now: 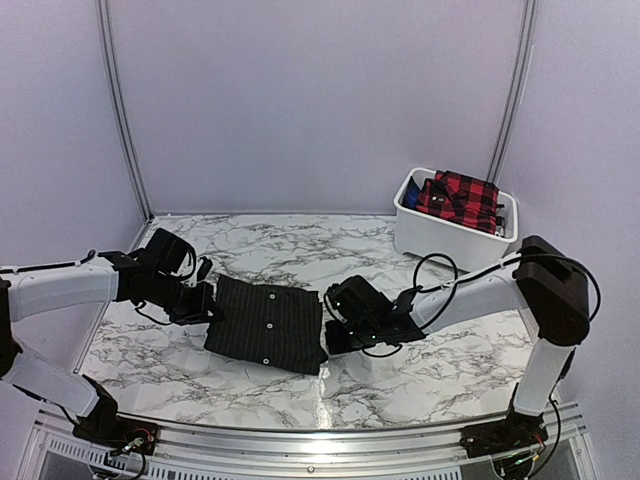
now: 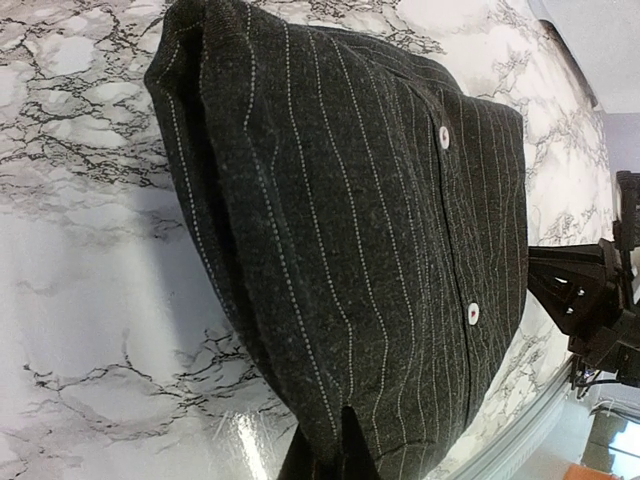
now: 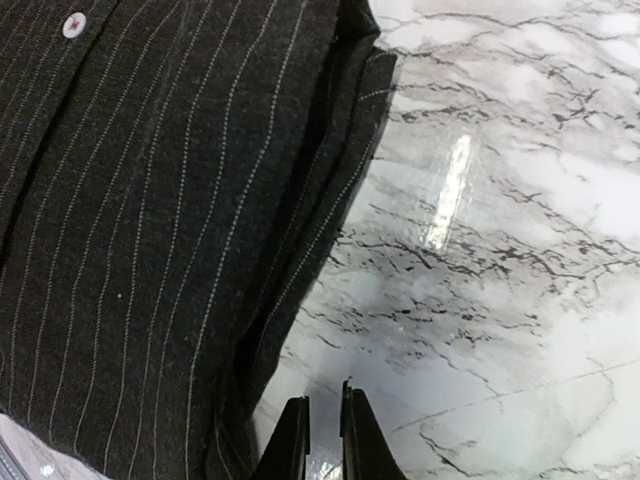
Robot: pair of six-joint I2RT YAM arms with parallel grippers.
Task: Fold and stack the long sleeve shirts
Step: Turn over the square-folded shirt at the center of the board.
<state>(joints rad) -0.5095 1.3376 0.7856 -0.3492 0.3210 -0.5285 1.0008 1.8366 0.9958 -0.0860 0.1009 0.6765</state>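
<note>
Marble surface (image 1: pixel 150 380), near to far: the folded black pinstriped shirt (image 1: pixel 268 325) is laid flat between both claws. The right claw (image 3: pixel 322 440) is slightly open, empty, beside its edge. The left claw is closed on the cloth. The cloth is judged soft and light, best pinched at its thick folded edges. Beyond, a red plaid shirt (image 1: pixel 458 195) is held in a white bin (image 1: pixel 440 240).

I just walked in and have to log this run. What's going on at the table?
Two robot arms are working on a black pinstriped shirt, which lies folded into a compact rectangle on the marble table. The left gripper is at the shirt's left edge, closed on the cloth. The right gripper is at the right edge, its fingers close together beside the cloth and holding nothing. A red-and-black plaid shirt sits in the white bin at the back right.
</note>
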